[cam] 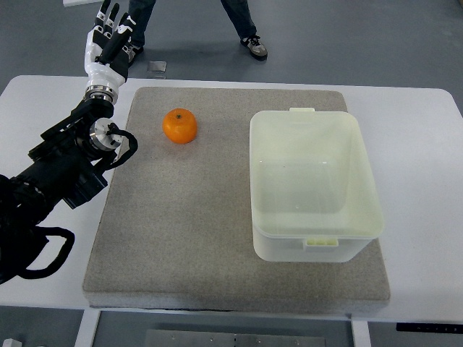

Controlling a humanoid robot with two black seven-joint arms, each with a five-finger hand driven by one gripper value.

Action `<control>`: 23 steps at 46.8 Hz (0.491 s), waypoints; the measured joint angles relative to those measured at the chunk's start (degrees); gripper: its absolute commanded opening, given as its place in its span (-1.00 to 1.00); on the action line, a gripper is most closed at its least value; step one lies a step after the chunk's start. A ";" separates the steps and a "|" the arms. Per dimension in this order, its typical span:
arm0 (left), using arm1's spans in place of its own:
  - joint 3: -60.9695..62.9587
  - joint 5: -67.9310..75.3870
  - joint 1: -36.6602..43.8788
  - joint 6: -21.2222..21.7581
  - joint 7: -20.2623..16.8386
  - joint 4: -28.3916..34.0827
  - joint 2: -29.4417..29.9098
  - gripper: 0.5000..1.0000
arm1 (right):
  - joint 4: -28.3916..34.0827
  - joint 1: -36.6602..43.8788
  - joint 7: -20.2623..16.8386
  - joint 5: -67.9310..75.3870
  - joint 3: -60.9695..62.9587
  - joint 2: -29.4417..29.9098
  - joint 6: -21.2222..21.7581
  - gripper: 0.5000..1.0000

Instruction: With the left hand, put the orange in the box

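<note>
An orange (179,126) lies on the grey mat (181,231), toward its far left. To the right of it stands a pale, translucent box (314,185) with nothing inside. My left hand (108,37) is raised beyond the table's far left edge, its fingers straight and spread, holding nothing. It sits well to the left of and beyond the orange, apart from it. The black left arm (61,170) crosses the table's left side.
The white table (419,144) surrounds the mat. A person's legs and shoes (253,45) stand beyond the far edge. A small grey square (157,66) lies on the floor there.
</note>
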 measured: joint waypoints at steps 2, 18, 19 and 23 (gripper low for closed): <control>0.04 0.04 0.00 0.02 0.00 0.00 0.07 0.96 | 0.01 0.00 0.00 0.00 0.00 0.00 0.00 0.73; 2.09 0.32 -1.09 -0.03 0.00 -0.03 1.54 0.96 | 0.00 0.00 0.00 0.00 0.00 0.00 0.00 0.73; 3.68 0.35 -1.40 -0.04 0.00 0.03 1.53 0.96 | 0.00 0.00 0.00 0.00 0.00 0.00 0.00 0.73; 11.13 0.35 -2.72 -0.02 0.00 0.34 2.15 0.96 | 0.02 0.00 0.00 0.00 0.00 0.00 0.00 0.73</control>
